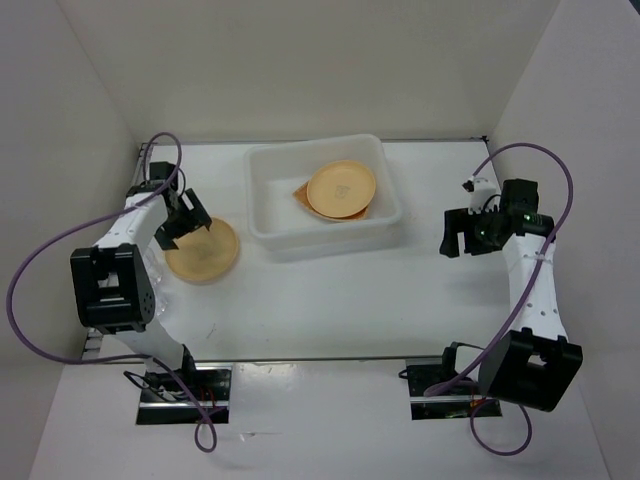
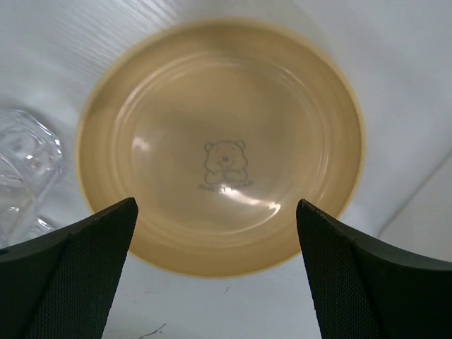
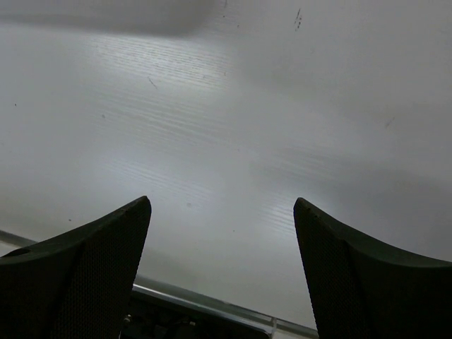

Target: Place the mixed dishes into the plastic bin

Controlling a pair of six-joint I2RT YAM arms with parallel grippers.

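Left arm: your left gripper [image 1: 186,216] hangs wrist-down over the plate at the left of the top view. Its fingers are spread wide with nothing between them.
Right arm: your right gripper [image 1: 462,236] sits at the right, well apart from the bin, fingers parted over the bare table [image 3: 226,106].
Loose plate: a round pale orange plate [image 2: 220,141] lies flat on the table, mid-frame in the left wrist view. A clear cup [image 2: 21,169] is just beside it at the left edge.
Bin: the plastic bin [image 1: 315,144] at upper centre holds a round plate [image 1: 342,189] lying on the woven orange plate [image 1: 301,193].
Writing: there is a bear drawing [image 2: 224,162] at the loose plate's centre, and the lettering under it is too blurred to read.
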